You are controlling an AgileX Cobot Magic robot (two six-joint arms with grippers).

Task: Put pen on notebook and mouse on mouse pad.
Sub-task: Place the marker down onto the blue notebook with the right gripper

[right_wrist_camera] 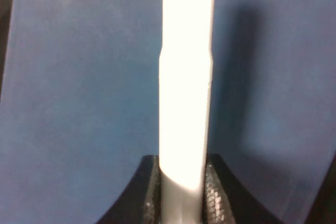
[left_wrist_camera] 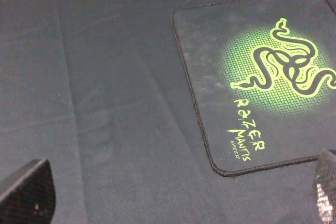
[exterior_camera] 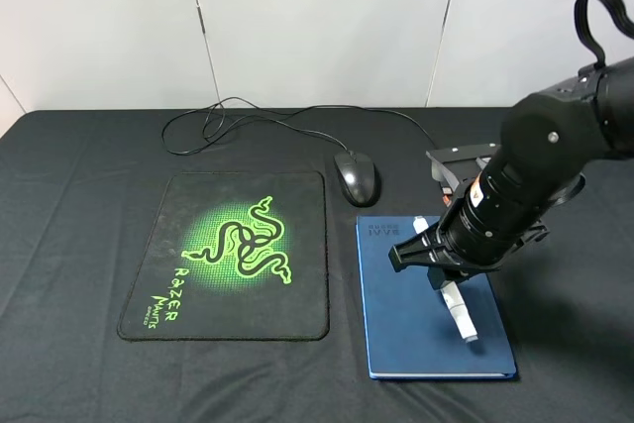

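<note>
**Holding the pen over the notebook**

My right fingers [right_wrist_camera: 216, 195] are squeezed tight on the white pen [right_wrist_camera: 186, 77], one on each side, so it cannot slip or roll. The pen lies long-ways over the blue notebook [exterior_camera: 416, 339], inside its edges. That way it should land on the cover and not on the table [exterior_camera: 69, 245]. The pen makes a shadow on the cover just beside it, so I think it is very low. I cannot tell if it is touching. I think the next step is to let go gently. If I open up too high, the round pen may roll off.

The black mouse [exterior_camera: 357, 177] sits on the table, just beside the far corner of the notebook. It is near the mouse pad [exterior_camera: 233, 284] but not on it, so that half of the job is not done. Its cable [exterior_camera: 248, 116] loops away toward the back.

My left fingers [left_wrist_camera: 26, 192] are wide apart and hold nothing. They hang over the table near a corner of the mouse pad. I think that is a good spot to wait, close to the pad and out of the way of my other arm.
</note>
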